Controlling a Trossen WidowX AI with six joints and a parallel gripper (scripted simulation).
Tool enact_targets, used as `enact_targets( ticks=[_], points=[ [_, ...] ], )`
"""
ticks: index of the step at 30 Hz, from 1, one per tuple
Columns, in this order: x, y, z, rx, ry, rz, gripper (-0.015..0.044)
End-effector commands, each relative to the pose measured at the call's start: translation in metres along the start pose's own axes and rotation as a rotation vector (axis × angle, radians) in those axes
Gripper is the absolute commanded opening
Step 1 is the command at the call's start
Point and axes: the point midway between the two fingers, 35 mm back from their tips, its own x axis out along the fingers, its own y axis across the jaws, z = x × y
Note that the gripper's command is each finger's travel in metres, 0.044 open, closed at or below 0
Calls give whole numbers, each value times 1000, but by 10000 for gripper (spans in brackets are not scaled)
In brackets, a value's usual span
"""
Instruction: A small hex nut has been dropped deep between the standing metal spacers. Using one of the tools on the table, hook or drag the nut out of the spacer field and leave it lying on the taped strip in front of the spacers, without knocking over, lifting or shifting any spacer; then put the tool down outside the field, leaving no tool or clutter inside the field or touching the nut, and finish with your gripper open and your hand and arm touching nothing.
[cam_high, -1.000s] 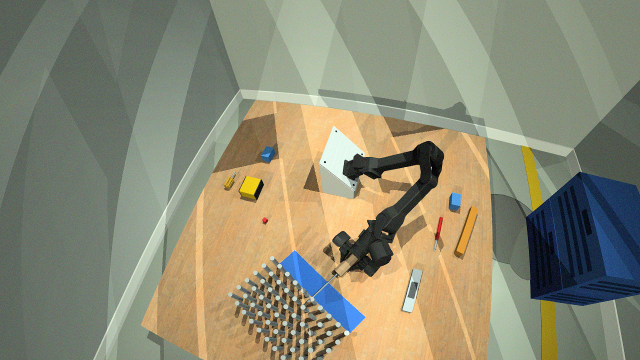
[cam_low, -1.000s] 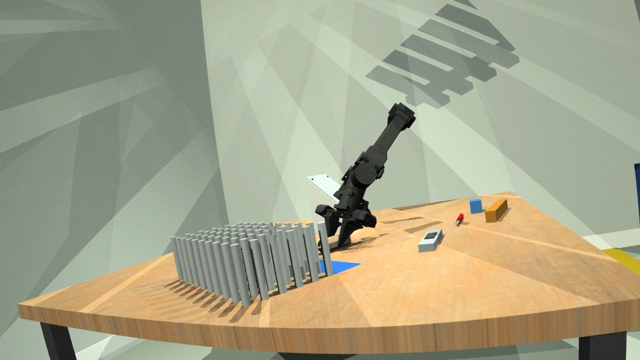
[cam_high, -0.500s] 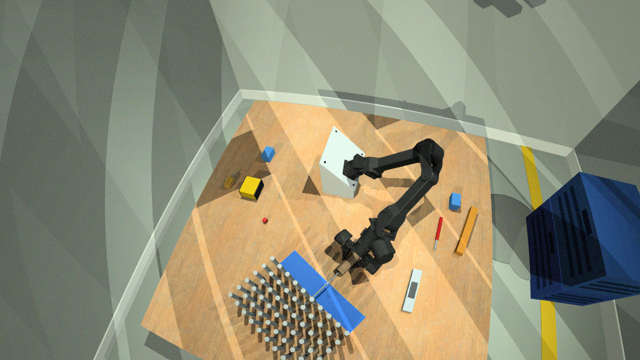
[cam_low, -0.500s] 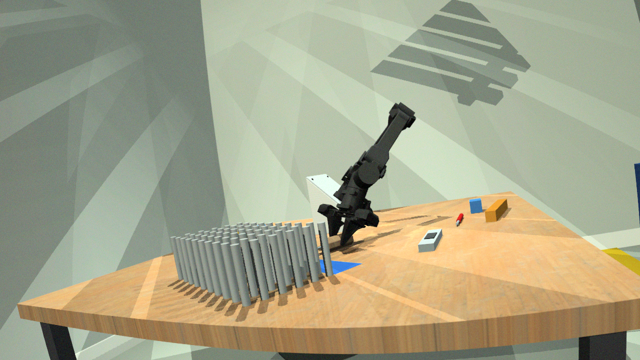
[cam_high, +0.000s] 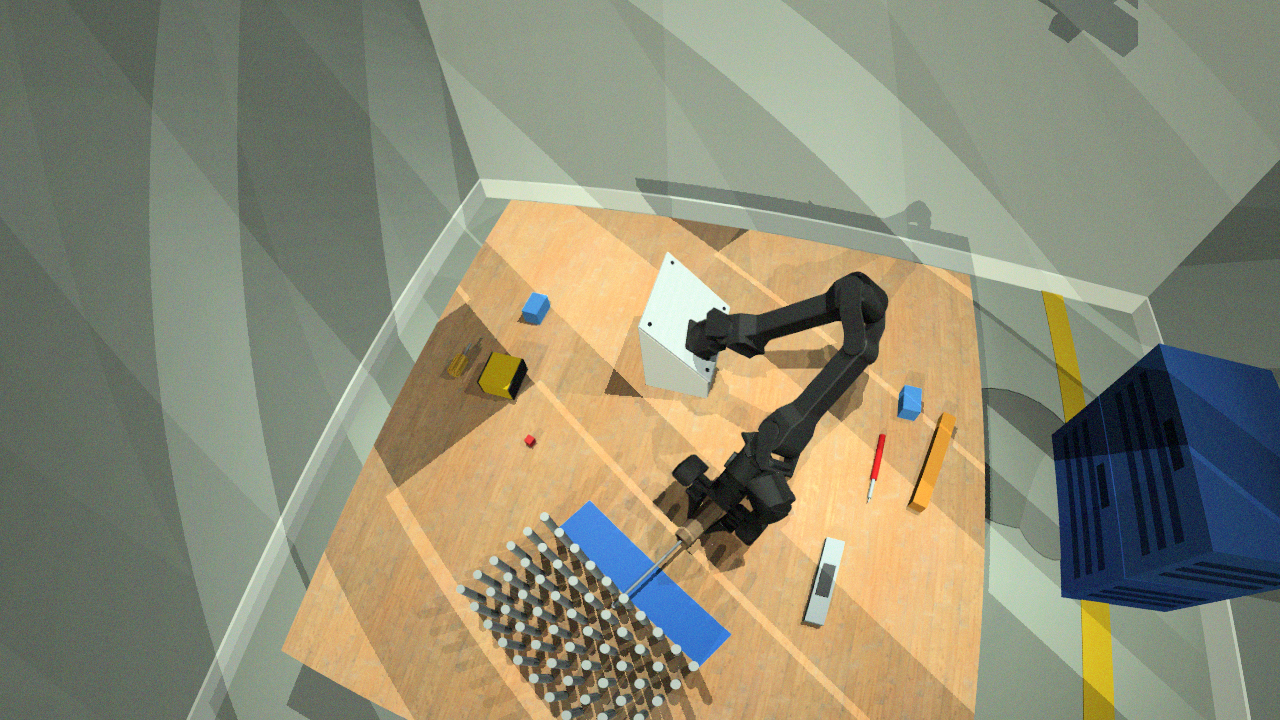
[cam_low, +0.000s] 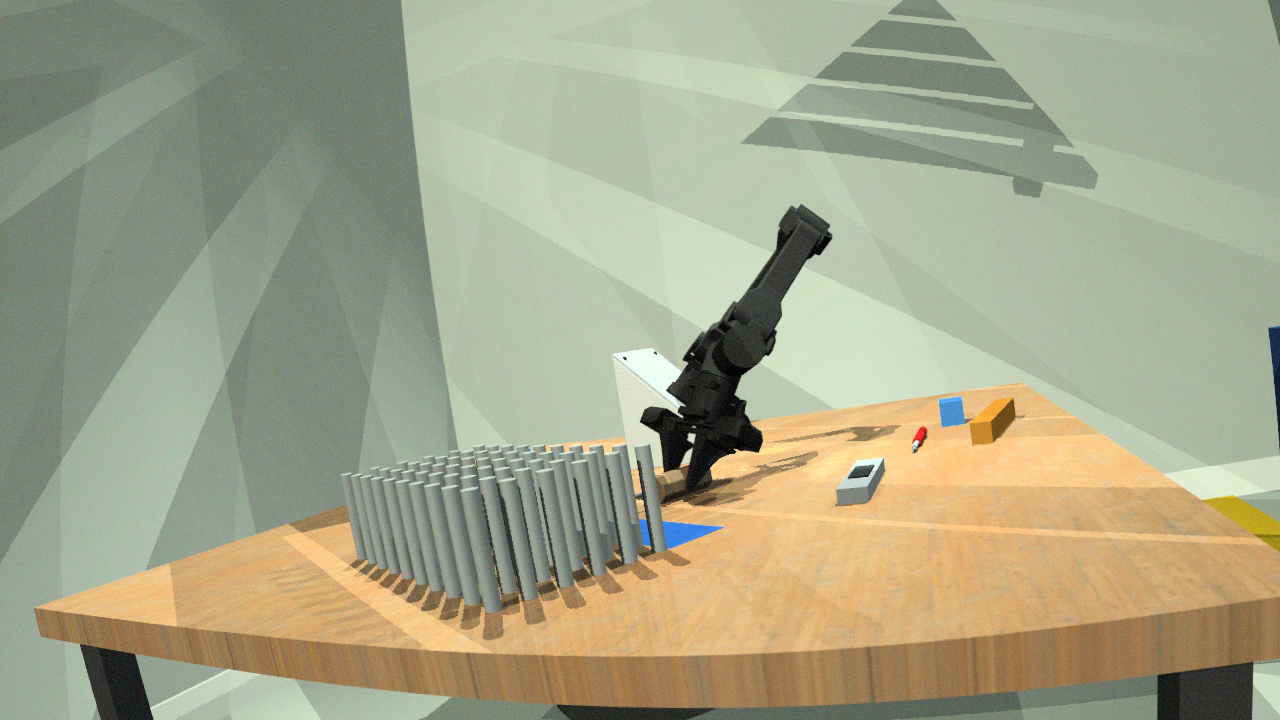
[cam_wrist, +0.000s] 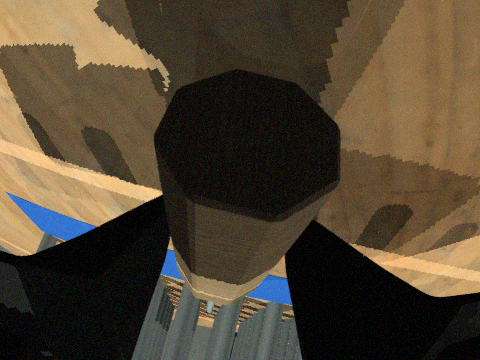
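Note:
My gripper (cam_high: 713, 514) (cam_low: 682, 479) (cam_wrist: 231, 215) is shut on the wooden handle (cam_high: 691, 534) (cam_low: 666, 487) (cam_wrist: 220, 240) of a tool, low over the table beside the strip. The tool's thin metal shaft (cam_high: 653, 571) crosses above the blue taped strip (cam_high: 689, 619) (cam_low: 684, 535) (cam_wrist: 276, 289) and reaches the front row of spacers. Its far end is hidden among them. The grey metal spacers (cam_high: 590, 565) (cam_low: 487, 555) (cam_wrist: 182, 320) all look upright in dense rows. I cannot make out the hex nut in any view.
Right of the arm lie a grey block with a dark inset (cam_high: 814, 604) (cam_low: 856, 489), a red pen-like tool (cam_high: 878, 454) (cam_low: 920, 436), an orange bar (cam_high: 933, 461) and a blue block (cam_high: 910, 402). A white sloped box (cam_high: 671, 304), yellow block (cam_high: 501, 374) and red cube (cam_high: 529, 440) stand further left.

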Motion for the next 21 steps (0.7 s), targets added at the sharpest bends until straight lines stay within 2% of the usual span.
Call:
enact_targets(
  ticks=[1,21],
  points=[
    [-2,0,2,5,3,2,0],
    [-9,0,12,6,3,2,0]
  ],
)
